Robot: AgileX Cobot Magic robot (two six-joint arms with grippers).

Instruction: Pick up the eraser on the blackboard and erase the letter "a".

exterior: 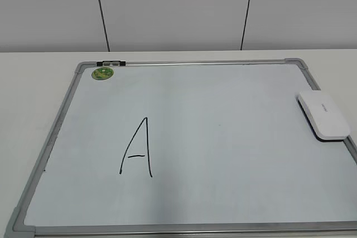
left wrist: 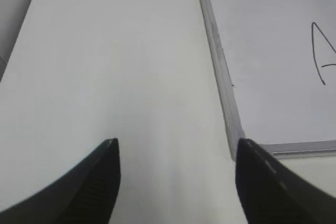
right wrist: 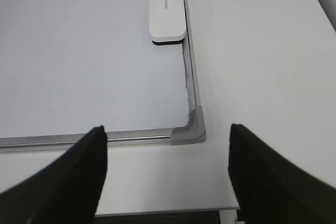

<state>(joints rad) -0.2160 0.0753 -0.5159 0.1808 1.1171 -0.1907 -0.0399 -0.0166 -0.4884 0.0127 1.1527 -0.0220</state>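
Both hands gaping wide, gripping nothing: right hand [right wrist: 167, 169] hovering over whiteboard [right wrist: 79, 66] corner, eraser [right wrist: 167, 14] lying well ahead against the frame; left hand [left wrist: 176, 182] hovering over white bench [left wrist: 105, 66] beside the board, capital "A" [exterior: 138, 147] ahead-right.

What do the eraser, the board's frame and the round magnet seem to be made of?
Eraser: smooth white plastic with a faint sheen, over a thin dark layer, probably felt.
Board's frame: silvery metal strips, likely aluminium; matte grey corners, probably plastic.
Magnet: glossy green printed face; core hidden.
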